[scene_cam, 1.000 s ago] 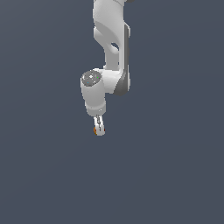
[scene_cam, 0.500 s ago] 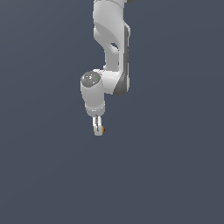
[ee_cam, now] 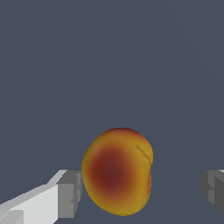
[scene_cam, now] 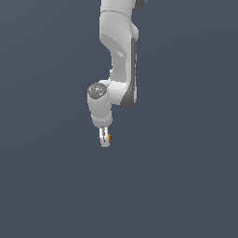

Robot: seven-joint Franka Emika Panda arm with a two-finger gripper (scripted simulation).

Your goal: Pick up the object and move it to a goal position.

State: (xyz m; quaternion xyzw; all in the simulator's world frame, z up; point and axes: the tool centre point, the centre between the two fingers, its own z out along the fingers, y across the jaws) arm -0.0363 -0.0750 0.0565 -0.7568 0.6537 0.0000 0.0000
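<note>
Against the plain dark grey ground I see the white arm [scene_cam: 118,56] reaching down, its gripper [scene_cam: 105,138] hanging at the end. From the wrist I find the fingers [ee_cam: 70,194] spread apart, one pad touching the small yellow-orange ball [ee_cam: 118,171] with its red patch, the other well clear.

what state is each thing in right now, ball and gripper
ball: whole, between the fingers, close to one finger, clear gap to the other
gripper: open, fingers either side of the ball, not closed on it
arm: reaching down, gripper at its low end
</note>
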